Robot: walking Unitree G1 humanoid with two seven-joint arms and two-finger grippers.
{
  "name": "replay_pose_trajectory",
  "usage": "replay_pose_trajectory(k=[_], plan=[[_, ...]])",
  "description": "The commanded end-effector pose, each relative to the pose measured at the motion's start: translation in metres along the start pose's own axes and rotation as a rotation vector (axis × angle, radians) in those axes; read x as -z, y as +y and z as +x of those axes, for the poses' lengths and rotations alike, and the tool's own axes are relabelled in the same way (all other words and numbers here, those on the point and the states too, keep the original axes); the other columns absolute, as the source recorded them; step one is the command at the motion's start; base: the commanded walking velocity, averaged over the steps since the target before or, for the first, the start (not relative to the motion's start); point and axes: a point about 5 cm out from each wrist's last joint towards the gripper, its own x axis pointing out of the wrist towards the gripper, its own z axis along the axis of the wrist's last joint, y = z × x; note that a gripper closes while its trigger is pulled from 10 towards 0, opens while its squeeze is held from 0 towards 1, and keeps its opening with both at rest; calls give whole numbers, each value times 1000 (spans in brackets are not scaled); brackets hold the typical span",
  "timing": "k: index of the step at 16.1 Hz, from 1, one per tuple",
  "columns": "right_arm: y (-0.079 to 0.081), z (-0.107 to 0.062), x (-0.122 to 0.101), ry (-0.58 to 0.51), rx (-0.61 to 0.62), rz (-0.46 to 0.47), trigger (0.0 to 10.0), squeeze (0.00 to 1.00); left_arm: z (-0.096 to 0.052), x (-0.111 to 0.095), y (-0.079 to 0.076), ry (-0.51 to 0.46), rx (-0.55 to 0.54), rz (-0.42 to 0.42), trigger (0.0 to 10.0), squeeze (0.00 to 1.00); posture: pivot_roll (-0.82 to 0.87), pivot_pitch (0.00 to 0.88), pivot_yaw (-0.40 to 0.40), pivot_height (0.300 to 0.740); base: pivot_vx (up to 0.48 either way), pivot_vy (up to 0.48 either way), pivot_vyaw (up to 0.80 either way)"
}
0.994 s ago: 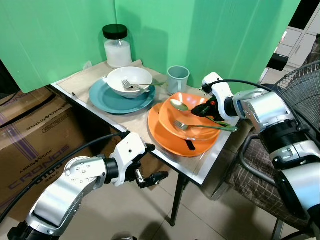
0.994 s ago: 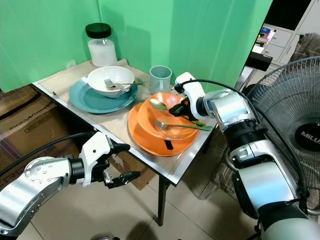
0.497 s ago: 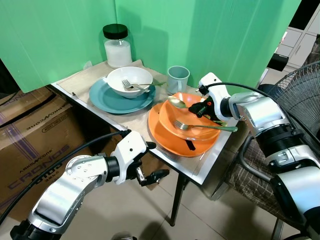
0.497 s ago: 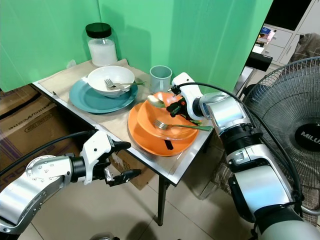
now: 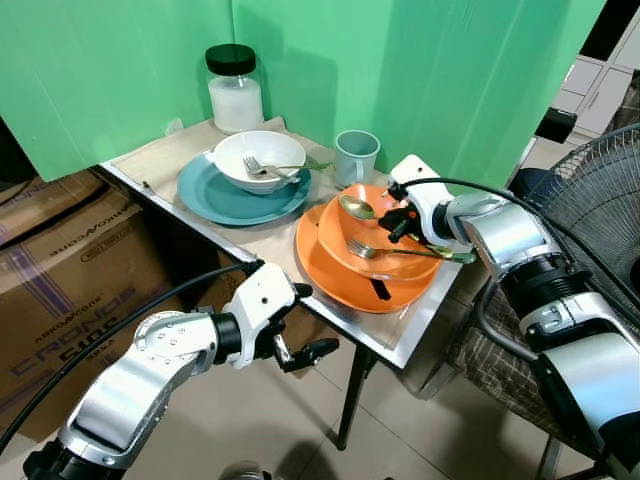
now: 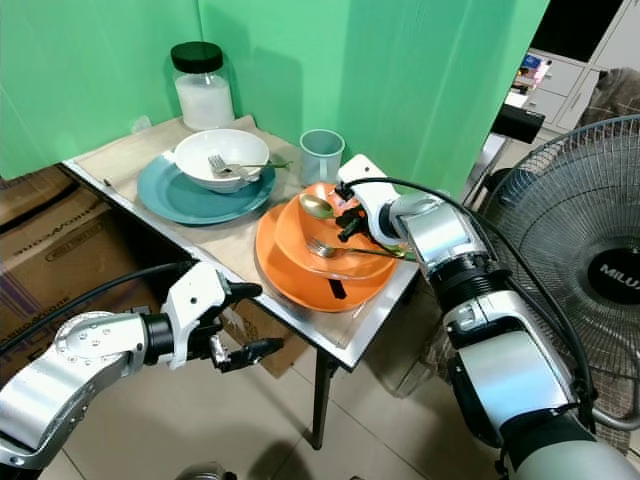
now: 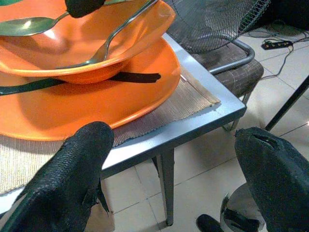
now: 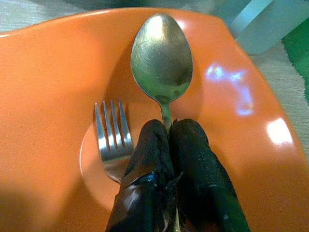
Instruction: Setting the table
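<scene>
- Right gripper (image 8: pixel 166 145): fingers pinched on the spoon (image 8: pixel 161 58) neck, above the orange bowl (image 5: pixel 385 240).
- Lower it level beside the fork (image 8: pixel 112 140).
- Left gripper (image 7: pixel 169 159): fingers wide, below the bowl's bench (image 5: pixel 420 320) edge.

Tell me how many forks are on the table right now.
2. One fork lies in the white bowl on the blue plate; the other fork lies in the orange bowl, beside the spoon pinched by the right gripper.

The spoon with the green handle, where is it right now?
The spoon is pinched in the right claw, held over the orange bowl beside the fork, just in front of the pale blue cup.
</scene>
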Motion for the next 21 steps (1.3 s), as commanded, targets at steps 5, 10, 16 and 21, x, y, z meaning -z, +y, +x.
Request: replay_pose_trajectory(k=[5, 10, 16, 21], plan=[[-2, 1, 0, 2, -1, 1, 10000, 1000, -1, 1, 0, 6, -9, 8, 10000, 365, 149, 0, -66, 740, 0, 0, 0], [-5, 0, -2, -4, -3, 12, 10000, 1000, -1, 1, 1, 9, -9, 8, 10000, 369, 147, 0, -58, 740, 0, 0, 0], [-15, -11, 9, 164, 4, 65, 10000, 224, -1, 0, 4, 13, -5, 17, 10000, 369, 136, 0, -46, 740, 0, 0, 0], [-6, -12, 14, 235, -78, 112, 3804, 0, -2, -1, 7, 12, -9, 10, 10000, 365, 136, 0, -47, 740, 0, 0, 0]])
